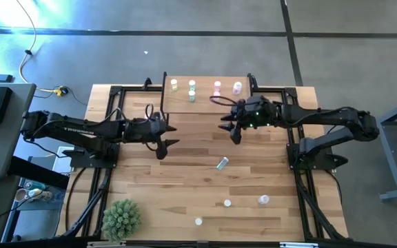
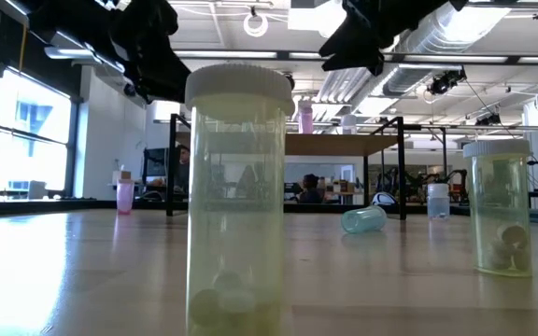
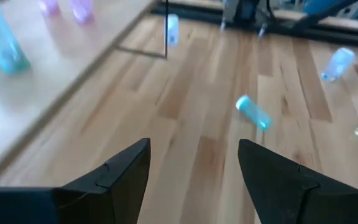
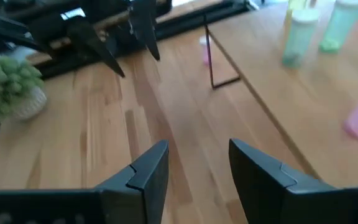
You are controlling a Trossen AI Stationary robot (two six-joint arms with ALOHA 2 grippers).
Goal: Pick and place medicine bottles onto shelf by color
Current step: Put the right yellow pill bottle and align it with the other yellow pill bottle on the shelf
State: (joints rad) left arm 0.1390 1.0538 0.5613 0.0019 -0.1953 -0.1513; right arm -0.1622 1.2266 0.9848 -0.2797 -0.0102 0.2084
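Both grippers empty, fingers spread: left gripper (image 1: pixel 163 140) and right gripper (image 1: pixel 231 128) hover over mid-table, just in front of the shelf (image 1: pixel 205 103). Shelf holds six bottles, yellow and green at its left, pink toward its right.

Risks: the tipped teal bottle (image 1: pixel 222 163) lies on its side between the arms, so a pinch across it could roll it away. Arms are close enough to clash if both reach for it.

Three loose bottles (image 1: pixel 227 203) stand near the front edge; their colours are washed out from above, probably two pale yellow and the right one bluish judging by the other views.
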